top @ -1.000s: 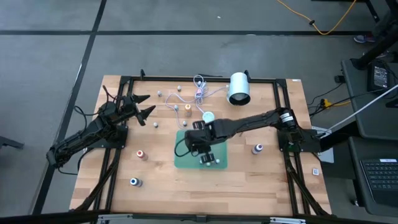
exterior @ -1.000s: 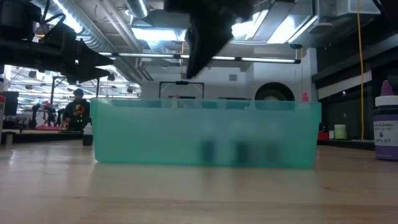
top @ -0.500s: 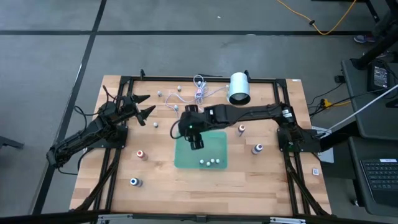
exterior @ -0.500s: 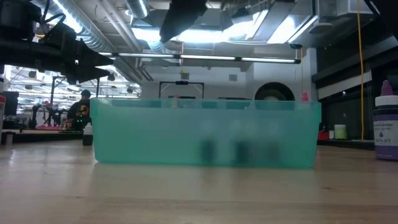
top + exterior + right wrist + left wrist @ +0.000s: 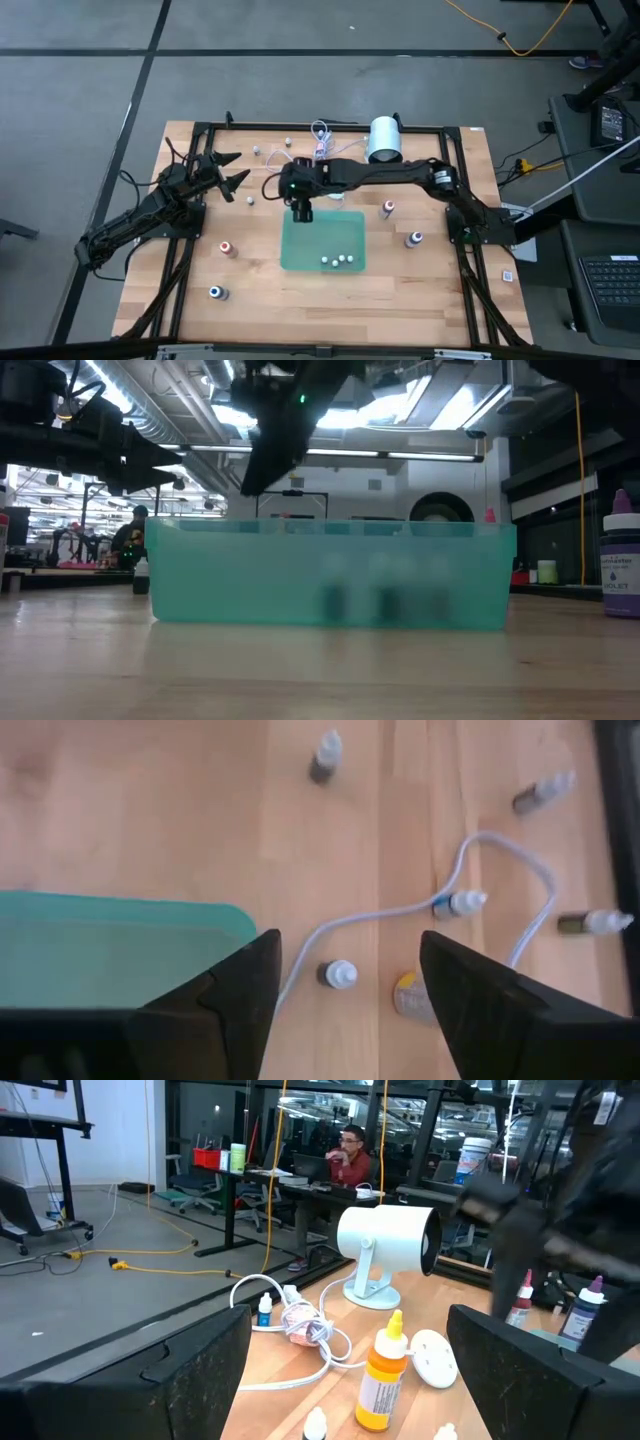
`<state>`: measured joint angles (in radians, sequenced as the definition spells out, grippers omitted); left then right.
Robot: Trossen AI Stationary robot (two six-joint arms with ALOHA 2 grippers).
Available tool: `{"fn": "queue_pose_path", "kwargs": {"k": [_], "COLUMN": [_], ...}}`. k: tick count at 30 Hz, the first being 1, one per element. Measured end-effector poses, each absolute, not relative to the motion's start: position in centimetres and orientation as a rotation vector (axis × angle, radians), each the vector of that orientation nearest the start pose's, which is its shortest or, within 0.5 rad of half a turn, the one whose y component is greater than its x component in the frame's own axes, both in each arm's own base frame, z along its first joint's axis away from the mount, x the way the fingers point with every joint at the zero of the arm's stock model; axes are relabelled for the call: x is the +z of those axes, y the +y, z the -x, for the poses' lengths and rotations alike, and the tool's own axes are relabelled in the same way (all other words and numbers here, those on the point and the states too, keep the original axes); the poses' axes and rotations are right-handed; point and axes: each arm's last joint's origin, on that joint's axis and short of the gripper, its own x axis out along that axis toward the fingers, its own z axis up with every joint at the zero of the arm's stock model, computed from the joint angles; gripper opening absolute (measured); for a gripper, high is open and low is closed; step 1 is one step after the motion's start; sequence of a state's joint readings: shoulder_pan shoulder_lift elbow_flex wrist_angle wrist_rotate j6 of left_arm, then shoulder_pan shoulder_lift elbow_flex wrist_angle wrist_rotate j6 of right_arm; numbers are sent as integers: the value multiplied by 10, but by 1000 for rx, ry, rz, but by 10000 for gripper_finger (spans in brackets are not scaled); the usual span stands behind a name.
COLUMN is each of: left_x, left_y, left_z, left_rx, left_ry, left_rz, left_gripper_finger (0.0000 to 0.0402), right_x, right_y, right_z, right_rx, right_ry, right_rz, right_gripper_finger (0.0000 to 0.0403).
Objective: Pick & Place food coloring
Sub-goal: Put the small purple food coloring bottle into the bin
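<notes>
At the table's left edge, your left gripper (image 5: 232, 170) waits well clear of the work, its arm folded back toward the near-left corner and its fingers spread wide with nothing between them. Below it on the bare wood stand 2 food coloring bottles, a red-topped bottle (image 5: 226, 247) and, nearer the front, a blue-topped bottle (image 5: 214, 293). Moving right, a scatter of small bottles lies near the back of the table among the loops of a white cable (image 5: 322, 142), an orange bottle (image 5: 384, 1372) among them, as your left wrist view shows. Your right arm reaches all the way across from its base on the right, and the right gripper (image 5: 303, 211) hangs pointing down over the far-left corner of the green tray (image 5: 300, 255); its fingers (image 5: 215, 1005) are parted and empty, framing a white-capped bottle (image 5: 338, 974) beside the cable. In the tray's front-right part sit 4 white-capped bottles (image 5: 339, 260). Behind the tray stands a white cylinder (image 5: 383, 142). Right of the tray stand another red-topped bottle (image 5: 388, 208) and a violet bottle (image 5: 414, 239).
</notes>
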<state>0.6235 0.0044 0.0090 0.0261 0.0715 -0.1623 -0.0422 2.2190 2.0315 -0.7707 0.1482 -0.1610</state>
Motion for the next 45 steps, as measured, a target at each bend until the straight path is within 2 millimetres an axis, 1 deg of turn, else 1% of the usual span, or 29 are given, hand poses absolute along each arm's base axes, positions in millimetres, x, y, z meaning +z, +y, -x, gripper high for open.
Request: {"fn": "queue_pose_path", "kwargs": {"k": [10, 18, 28, 32, 38, 41, 45], "left_x": [169, 169, 169, 169, 169, 169, 169], "left_y": [55, 55, 55, 55, 55, 55, 55], "left_z": [-80, -80, -80, -80, -80, -80, -80], "left_rx": [549, 549, 548, 549, 548, 548, 548], "left_ry": [-74, -74, -74, -74, -75, -74, -74], "left_rz": [147, 148, 147, 147, 147, 147, 147], "left_gripper_finger": [333, 333, 333, 333, 333, 333, 333], "right_x": [205, 198, 177, 164, 160, 160, 160], "right_y": [-48, -52, -54, -55, -55, -56, -56], "right_z": [-498, -497, -502, -502, -503, -503, -502], "right_rx": [-127, -105, -101, -97, -97, -99, -100], "right_ry": [1042, 1069, 1097, 1141, 1147, 1147, 1153], "right_rz": [141, 94, 85, 81, 81, 80, 77], "right_gripper_finger": [239, 239, 239, 239, 238, 226, 187]}}
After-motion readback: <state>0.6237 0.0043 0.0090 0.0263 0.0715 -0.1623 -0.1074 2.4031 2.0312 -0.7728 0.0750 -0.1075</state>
